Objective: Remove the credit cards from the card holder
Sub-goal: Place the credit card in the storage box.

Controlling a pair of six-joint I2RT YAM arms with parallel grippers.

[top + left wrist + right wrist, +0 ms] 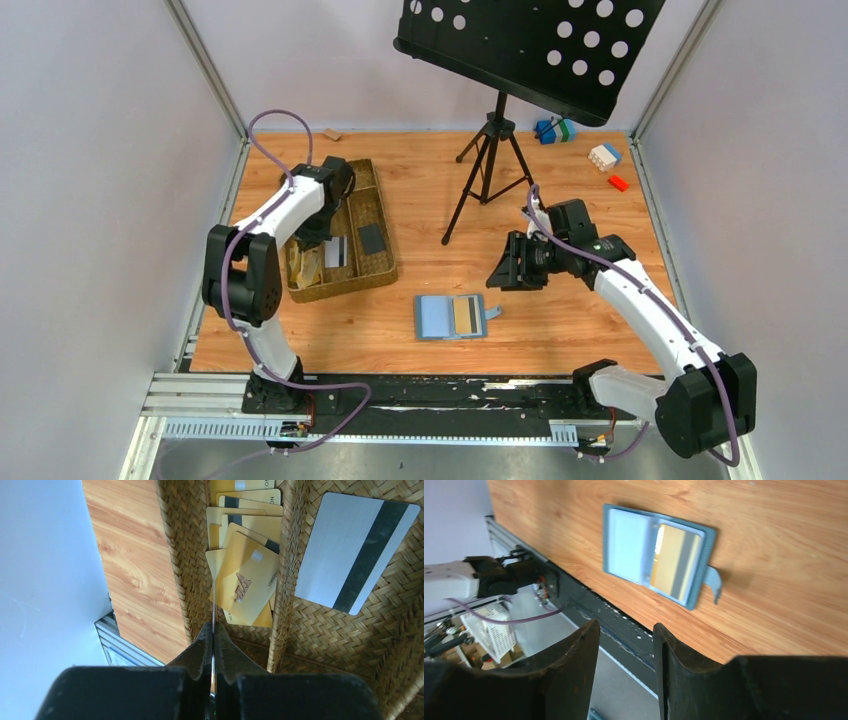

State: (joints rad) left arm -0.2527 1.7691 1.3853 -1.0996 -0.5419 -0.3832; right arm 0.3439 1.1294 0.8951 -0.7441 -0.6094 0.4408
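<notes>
The blue card holder (432, 318) lies open on the table, a gold card with a dark stripe (464, 314) in its right pocket; the right wrist view shows the card holder (626, 545) and this card (674, 562) too. My left gripper (213, 630) is shut on a thin credit card (213, 597) seen edge-on, over the tray compartment with several gold cards (247, 582). A silvery grey card (357, 552) and a black card (372, 239) lie in the tray. My right gripper (626, 627) hangs open and empty, right of the holder.
The brown woven tray (385, 265) stands at the left under my left arm. A black music stand's tripod (487, 170) is at the back centre. Toy blocks (604, 156) lie at the back right. A metal rail (420, 395) runs along the near edge.
</notes>
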